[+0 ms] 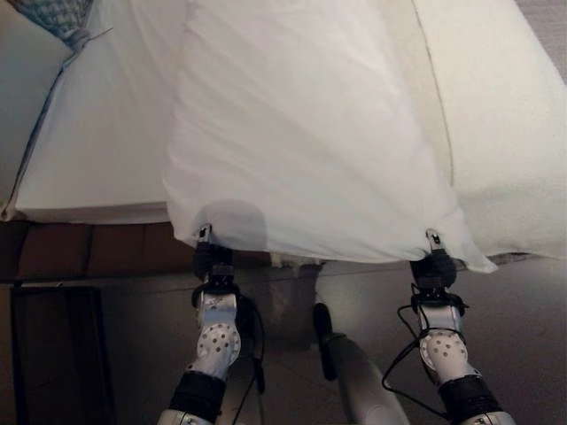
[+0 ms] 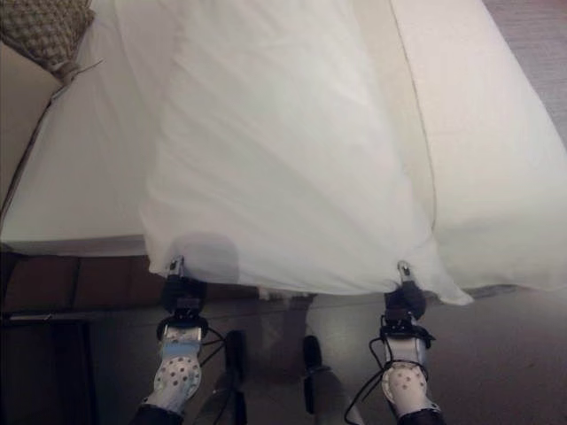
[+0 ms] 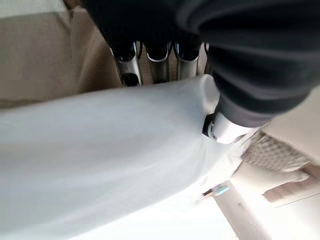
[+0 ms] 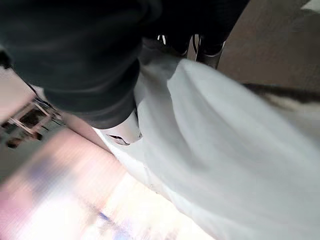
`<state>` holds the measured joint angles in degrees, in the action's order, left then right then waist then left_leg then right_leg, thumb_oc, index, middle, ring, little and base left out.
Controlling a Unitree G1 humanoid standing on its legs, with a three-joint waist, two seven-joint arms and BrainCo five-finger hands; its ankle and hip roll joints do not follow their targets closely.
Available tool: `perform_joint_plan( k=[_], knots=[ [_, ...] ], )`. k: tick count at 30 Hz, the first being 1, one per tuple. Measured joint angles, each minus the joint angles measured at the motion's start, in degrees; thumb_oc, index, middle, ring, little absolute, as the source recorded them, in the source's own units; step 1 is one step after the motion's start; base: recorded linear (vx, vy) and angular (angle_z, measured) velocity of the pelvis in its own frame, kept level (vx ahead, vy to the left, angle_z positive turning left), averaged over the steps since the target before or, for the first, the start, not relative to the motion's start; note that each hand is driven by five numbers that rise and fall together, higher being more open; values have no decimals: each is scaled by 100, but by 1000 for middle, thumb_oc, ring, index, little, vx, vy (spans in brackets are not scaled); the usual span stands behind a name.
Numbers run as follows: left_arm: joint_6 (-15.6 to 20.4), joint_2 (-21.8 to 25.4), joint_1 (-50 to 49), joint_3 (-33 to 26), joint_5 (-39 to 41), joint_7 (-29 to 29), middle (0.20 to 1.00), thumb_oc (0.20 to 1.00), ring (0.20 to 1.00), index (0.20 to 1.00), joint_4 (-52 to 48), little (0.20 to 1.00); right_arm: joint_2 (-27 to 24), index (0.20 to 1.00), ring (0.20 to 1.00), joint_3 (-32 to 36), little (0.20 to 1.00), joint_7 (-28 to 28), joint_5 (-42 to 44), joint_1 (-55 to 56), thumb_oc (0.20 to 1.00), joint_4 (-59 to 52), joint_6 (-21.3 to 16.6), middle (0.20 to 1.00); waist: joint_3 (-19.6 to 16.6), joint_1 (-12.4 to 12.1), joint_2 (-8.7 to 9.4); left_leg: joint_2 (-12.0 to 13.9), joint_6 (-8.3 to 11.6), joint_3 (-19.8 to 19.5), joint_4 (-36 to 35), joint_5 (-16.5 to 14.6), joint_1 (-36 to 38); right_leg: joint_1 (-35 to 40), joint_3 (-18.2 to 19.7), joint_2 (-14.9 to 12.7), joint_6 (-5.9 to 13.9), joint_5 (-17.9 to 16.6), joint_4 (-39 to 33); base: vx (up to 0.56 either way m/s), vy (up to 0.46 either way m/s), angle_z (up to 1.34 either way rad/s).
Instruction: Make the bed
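Both hands grip the near edge of a white pillow (image 1: 310, 133), one at each corner. Left hand (image 1: 211, 257) has fingers (image 3: 159, 62) curled under the hem and thumb pressed on top, cloth pinched between. Right hand (image 1: 433, 264) does the same at the other corner, thumb on top of the fabric, fingers (image 4: 210, 47) tucked beneath. Pillow hangs stretched between the two hands and runs away over the bed (image 1: 505, 133). A patterned cushion (image 2: 44, 31) sits at the far left corner of the bed.
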<state>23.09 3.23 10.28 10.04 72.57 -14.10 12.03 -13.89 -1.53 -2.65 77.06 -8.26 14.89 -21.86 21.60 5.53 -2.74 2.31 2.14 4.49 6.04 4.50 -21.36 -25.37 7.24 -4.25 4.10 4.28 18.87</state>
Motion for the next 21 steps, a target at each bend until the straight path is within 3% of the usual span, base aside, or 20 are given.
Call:
perform_joint_plan(
  k=[1,3,5,7,9,12,21],
  knots=[
    [-12,5,-28,4,-1,2,200,200,200,200,32,200,-13,200,200,15,200,-24,-31,-17,200,20,0,200,1,63,-7,-242,-167,193,26,-30,46,46,108,-269,196,-18,-81,40,247,-23],
    [-13,88,-56,-10,-3,0,200,200,200,200,33,200,88,200,200,30,200,-43,-86,-62,200,140,1,200,-7,47,29,-446,-398,442,98,-145,43,61,70,-547,313,-170,-326,24,262,-42],
    [-25,164,-117,-39,-5,-9,200,200,200,200,43,200,152,200,200,27,200,-37,-102,-66,200,268,20,200,-7,27,28,-587,-469,327,86,-146,54,302,102,-531,374,-302,-686,7,132,-26],
    [-25,201,-118,-30,-27,-51,200,200,200,200,63,200,206,200,200,27,200,-24,-102,-64,200,444,25,200,-7,46,31,-639,-569,56,-12,-75,71,340,167,-251,373,-162,-631,0,56,17],
    [-27,215,-79,-30,-154,-127,200,200,200,200,92,200,223,200,200,29,200,-32,-94,-97,200,555,28,200,3,159,12,-638,-554,-170,-162,62,106,243,335,96,132,-4,-466,9,-30,33],
    [-29,230,1,-122,-187,-179,200,200,200,200,90,200,243,200,200,12,200,-36,-96,-200,200,686,43,200,0,133,18,-573,-517,-134,-167,74,140,385,249,136,109,-229,-659,-17,-121,3],
    [-28,317,299,-688,-226,-207,200,200,200,200,-66,200,149,200,200,-172,200,85,-378,-251,200,289,236,200,-24,75,10,-267,-204,-138,-502,243,11,103,54,418,-137,-276,-588,-10,-67,1]
  ],
)
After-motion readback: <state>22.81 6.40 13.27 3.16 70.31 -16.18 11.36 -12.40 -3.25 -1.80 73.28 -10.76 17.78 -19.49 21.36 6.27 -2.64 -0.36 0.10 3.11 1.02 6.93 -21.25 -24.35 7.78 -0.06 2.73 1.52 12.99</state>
